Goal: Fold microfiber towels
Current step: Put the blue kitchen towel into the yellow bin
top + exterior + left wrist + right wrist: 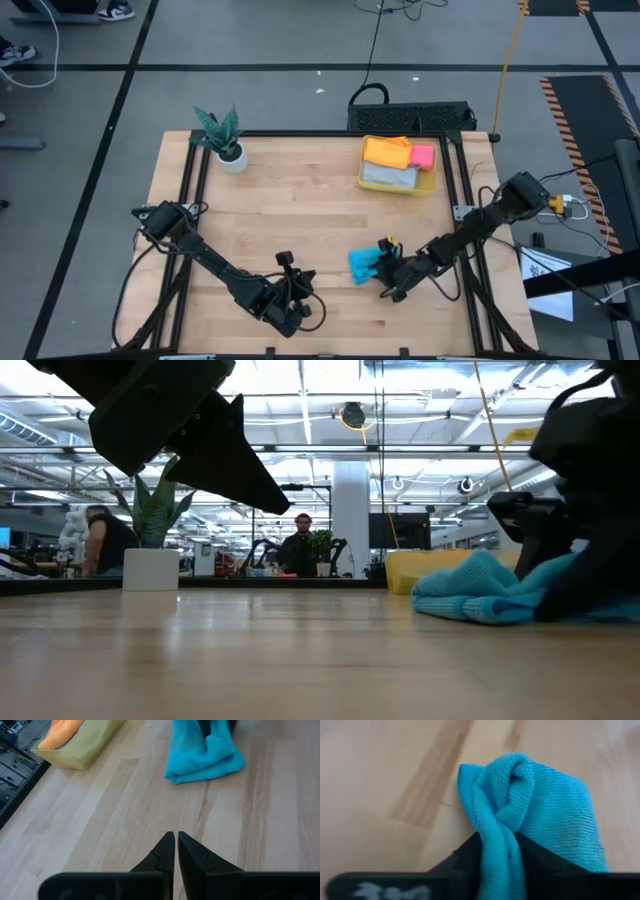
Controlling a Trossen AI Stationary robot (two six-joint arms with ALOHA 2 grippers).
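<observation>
Wooden table (pixel 300 230) fills the near part of the scene, with pale planks and a dark frame around it. Closest to the front edge, the left gripper (pixel 176 840) hangs well above the bare wood with its two fingers pressed together, holding nothing. A little further, toward the right, the bright blue towel (pixel 364 263) lies bunched on the wood, and the right gripper (pixel 509 845) has its fingers clamped on a fold of it. Further back, the yellow bin (pixel 400 185) holds the orange towel (pixel 386 152), the pink towel (pixel 423 156) and the grey towel (pixel 388 176). At the far left stands a small potted plant (pixel 225 140).
</observation>
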